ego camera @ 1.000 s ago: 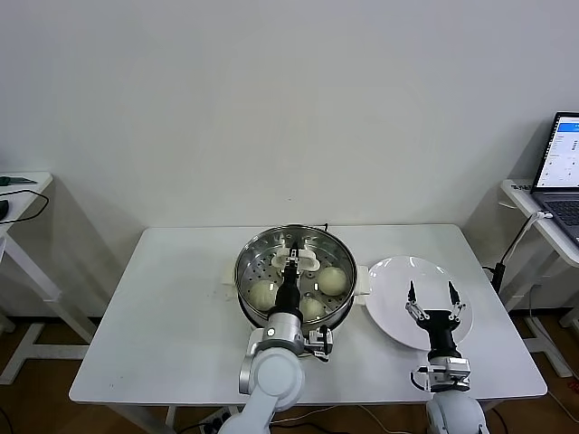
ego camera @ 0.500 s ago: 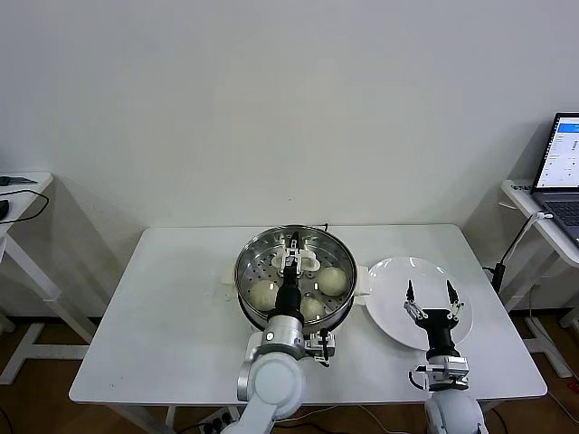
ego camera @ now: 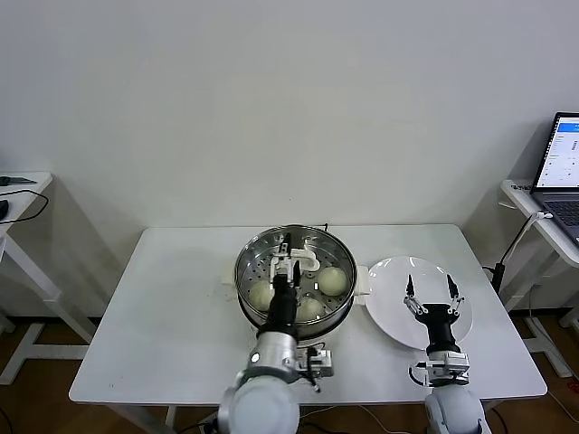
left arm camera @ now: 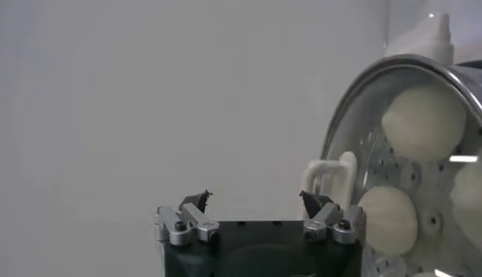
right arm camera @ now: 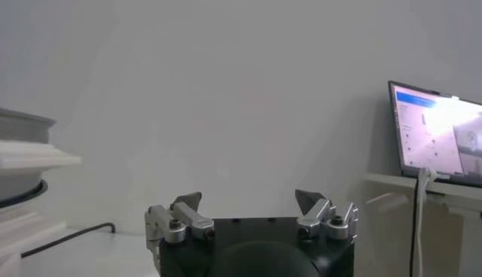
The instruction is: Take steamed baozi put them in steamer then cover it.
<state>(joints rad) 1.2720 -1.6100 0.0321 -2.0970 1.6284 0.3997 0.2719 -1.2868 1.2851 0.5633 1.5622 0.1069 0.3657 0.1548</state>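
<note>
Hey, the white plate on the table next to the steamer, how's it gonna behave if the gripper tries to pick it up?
The white plate looks glossy, so fingers would probably slip on it. It lies flat on the table, leaving little rim to get under. It seems rigid and possibly breakable. The right gripper hovers open above it.

I am counting three steamed baozi showing in one steamer, one white plate, two claws, left claw and right claw, one table and one laptop.

Head overhead; wrist views low, level
</note>
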